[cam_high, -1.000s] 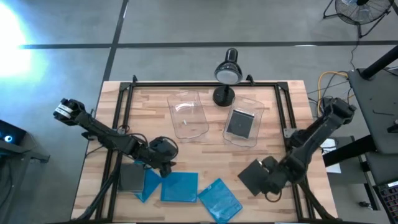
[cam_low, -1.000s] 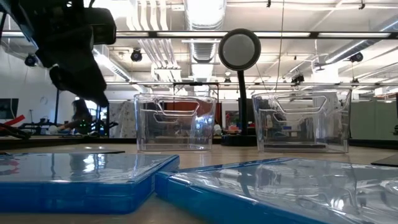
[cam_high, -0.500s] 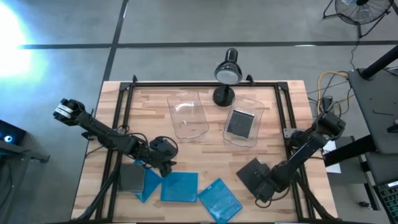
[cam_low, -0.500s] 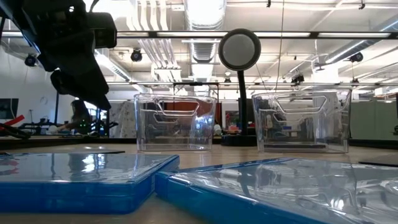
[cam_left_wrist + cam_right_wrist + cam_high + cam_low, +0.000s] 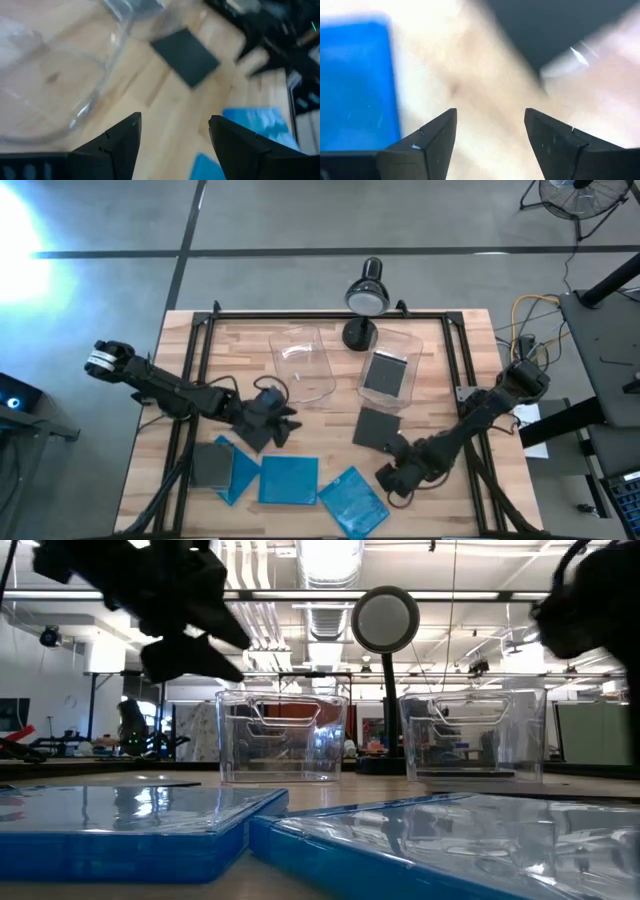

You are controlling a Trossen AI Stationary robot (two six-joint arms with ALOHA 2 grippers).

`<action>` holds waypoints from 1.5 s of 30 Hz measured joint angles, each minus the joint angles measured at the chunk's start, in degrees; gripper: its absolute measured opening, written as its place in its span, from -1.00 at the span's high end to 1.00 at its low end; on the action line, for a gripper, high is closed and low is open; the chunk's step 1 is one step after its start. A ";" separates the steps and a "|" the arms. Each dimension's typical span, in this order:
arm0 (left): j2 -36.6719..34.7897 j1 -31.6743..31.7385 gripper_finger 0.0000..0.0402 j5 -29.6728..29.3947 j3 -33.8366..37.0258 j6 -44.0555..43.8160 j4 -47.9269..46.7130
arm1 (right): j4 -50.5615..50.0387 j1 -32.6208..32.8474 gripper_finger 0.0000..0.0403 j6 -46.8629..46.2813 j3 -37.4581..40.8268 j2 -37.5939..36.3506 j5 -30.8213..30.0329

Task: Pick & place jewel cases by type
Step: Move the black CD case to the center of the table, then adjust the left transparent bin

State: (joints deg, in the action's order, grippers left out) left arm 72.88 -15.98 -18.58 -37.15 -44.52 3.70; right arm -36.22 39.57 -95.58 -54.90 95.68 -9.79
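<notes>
A dark jewel case (image 5: 378,428) lies flat on the table just in front of the right clear bin (image 5: 402,402). A second dark case (image 5: 385,375) lies inside that bin. At the near edge lie three blue cases (image 5: 288,480) (image 5: 352,500) (image 5: 240,470) and a grey case (image 5: 208,465). My right gripper (image 5: 395,475) (image 5: 490,122) stands open, pointing down over bare wood between the dark case (image 5: 560,25) and a blue case (image 5: 355,80). My left gripper (image 5: 285,418) (image 5: 175,125) hovers open near the left bin (image 5: 302,365).
A black desk lamp (image 5: 362,310) stands at the far edge between the two bins. A black frame (image 5: 200,350) runs along the table's sides. A dark case lies on the wood between the bins and the row of cases at the near edge.
My right gripper has gone down and toward the table's left, tipping more steeply downward. The dark case has slid toward the far edge, up to the right bin. My left gripper has swung toward the right and risen, its fingers tipping up toward level.
</notes>
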 joint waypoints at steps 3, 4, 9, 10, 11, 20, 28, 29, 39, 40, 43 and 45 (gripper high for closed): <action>0.77 1.86 -0.06 1.33 -0.40 -0.46 1.41 | -3.52 0.69 -0.14 -4.06 -1.16 -0.66 1.20; 1.59 2.32 -0.06 2.02 -0.91 -0.56 1.71 | -5.92 0.85 -0.14 -7.35 -1.34 -1.01 1.02; 11.02 2.75 -0.06 7.20 -7.26 0.13 2.15 | -11.10 2.65 -0.14 -29.58 0.36 -2.44 -5.66; 13.96 2.75 -0.06 8.45 -9.24 1.01 1.80 | -9.81 2.65 -0.14 -33.05 1.03 -2.66 -6.78; 16.75 2.75 -0.06 8.98 -11.50 2.51 1.22 | -7.93 2.27 -0.14 -34.55 1.61 -2.68 -7.48; 34.30 3.01 -0.06 8.98 -34.80 15.62 -20.71 | -2.47 -1.72 -0.14 -34.72 2.55 0.44 -8.71; 33.93 2.77 -0.06 5.94 -37.56 14.34 -27.27 | -2.15 -2.12 -0.15 -34.80 3.93 0.46 -10.02; 33.80 2.74 -0.06 3.95 -37.32 12.86 -29.41 | -2.28 -2.14 -0.15 -34.79 4.00 0.44 -10.09; 24.89 1.83 -0.06 -10.86 -28.35 -8.22 -43.26 | -1.71 -2.07 -0.15 -33.40 4.69 0.42 -11.26; 22.85 1.81 -0.06 -11.71 -26.60 -11.56 -44.54 | -1.73 -2.07 -0.15 -33.13 4.74 0.42 -11.25; 15.04 1.95 -0.06 -15.50 -20.22 -21.02 -46.26 | -1.32 -1.94 -0.15 -32.79 4.91 0.39 -11.36; 9.52 2.76 -0.06 -17.94 -14.83 -27.28 -44.80 | -0.84 -1.94 -0.15 -32.75 5.29 0.31 -11.40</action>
State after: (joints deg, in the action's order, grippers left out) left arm 82.40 -13.22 -36.52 -51.98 -71.80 -41.10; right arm -37.06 37.63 -128.33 -49.62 95.99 -21.19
